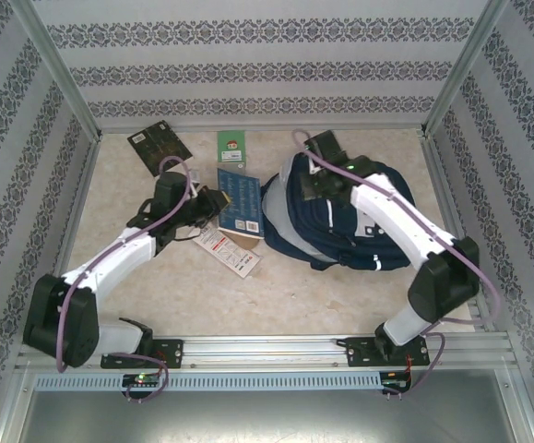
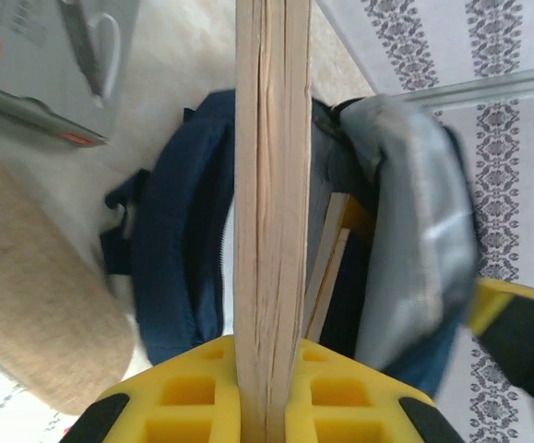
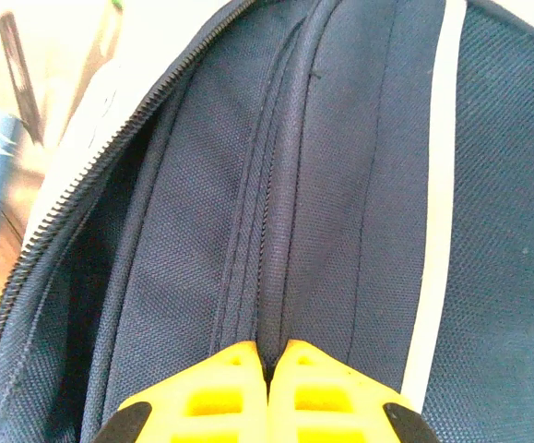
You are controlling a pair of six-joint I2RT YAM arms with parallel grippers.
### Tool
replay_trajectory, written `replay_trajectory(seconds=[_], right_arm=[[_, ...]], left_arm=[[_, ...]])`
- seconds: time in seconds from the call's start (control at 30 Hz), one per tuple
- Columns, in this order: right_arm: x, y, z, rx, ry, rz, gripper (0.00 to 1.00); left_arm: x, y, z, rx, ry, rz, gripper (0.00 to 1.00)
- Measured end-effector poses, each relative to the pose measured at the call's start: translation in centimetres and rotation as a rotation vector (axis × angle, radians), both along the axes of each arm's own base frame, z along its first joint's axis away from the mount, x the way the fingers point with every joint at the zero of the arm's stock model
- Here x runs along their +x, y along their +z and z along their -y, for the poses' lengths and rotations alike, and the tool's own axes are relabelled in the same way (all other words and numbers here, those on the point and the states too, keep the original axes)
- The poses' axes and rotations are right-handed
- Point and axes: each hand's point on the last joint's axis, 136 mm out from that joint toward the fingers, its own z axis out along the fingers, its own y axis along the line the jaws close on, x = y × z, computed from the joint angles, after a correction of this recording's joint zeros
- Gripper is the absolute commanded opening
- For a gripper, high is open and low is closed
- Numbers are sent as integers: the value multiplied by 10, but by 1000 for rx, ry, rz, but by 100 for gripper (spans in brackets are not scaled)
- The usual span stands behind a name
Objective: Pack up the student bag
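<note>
The big navy-blue fabric backpack (image 1: 303, 226) with white stripes lies on the right half of the pale counter (image 1: 294, 295), and its zip mouth is open toward the left. The left gripper (image 2: 268, 369) is clamped tight on the edge of a thin blue book (image 1: 241, 198), which it holds just beside that open mouth. The right gripper (image 3: 268, 355) has its yellow fingers squeezed together on a fold of the backpack's blue cloth.

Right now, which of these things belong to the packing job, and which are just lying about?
In the job: student bag; blue book, clamped in the left tool; right tool, pinching the bag's fabric.
Lying about for now: dark card, green booklet, white-and-red leaflet.
</note>
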Motion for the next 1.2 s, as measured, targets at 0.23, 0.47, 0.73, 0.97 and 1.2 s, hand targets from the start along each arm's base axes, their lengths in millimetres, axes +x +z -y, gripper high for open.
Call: replay_trajectory(seconds=[0.23,0.47,0.73,0.97,1.2], right_arm=[[-7,43,25,152,2,44,0],[-8,51,37,289,7,23,0],[-6,55,42,385,-6,13,0],[-5,58,38,432,-14,3,0],[0,51,39,461,-39,-28,0]], left_arm=[[23,-2,65,-43,-28,34,0],[44,-18,146,-77,-106,45,0],[32,-37,223,-127,-184,49,0],[31,-67,262,-106,-185,35,0],[25,-70,300,-103,-197,63,39]])
